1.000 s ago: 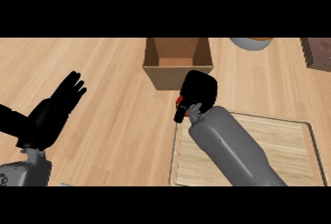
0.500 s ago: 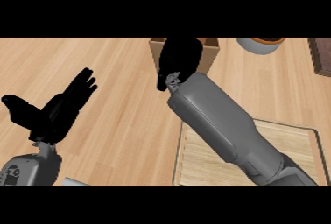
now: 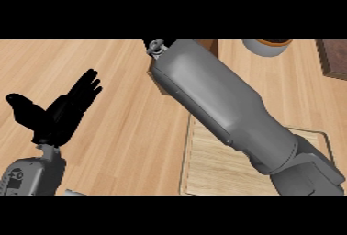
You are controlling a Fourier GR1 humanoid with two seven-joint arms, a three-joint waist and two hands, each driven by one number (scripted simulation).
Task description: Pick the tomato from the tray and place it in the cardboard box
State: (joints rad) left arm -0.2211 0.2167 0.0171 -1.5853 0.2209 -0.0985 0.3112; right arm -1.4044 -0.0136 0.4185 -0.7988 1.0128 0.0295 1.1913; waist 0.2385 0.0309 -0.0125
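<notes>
A: Tomato — where is it?

B: I can't see it. My right forearm (image 3: 224,110) runs from five o'clock up to twelve o'clock and covers most of the cardboard box (image 3: 209,45), of which only a brown edge shows at the top. My right hand is out of view past the top edge, so I can't tell what it holds, or whether the tomato is in it or in the box.

A: And the tray?

B: The tray (image 3: 203,170) lies on the worktop (image 3: 122,69) at about five o'clock, partly under my forearm. The bare part of it carries nothing.

A: Your other hand?

B: My left hand (image 3: 64,110) rests at nine o'clock, fingers straight and spread, holding nothing.

A: Anything else?

B: A grey bowl (image 3: 265,47) at one o'clock, and a dark board (image 3: 335,57) at two o'clock, at the edge.
</notes>
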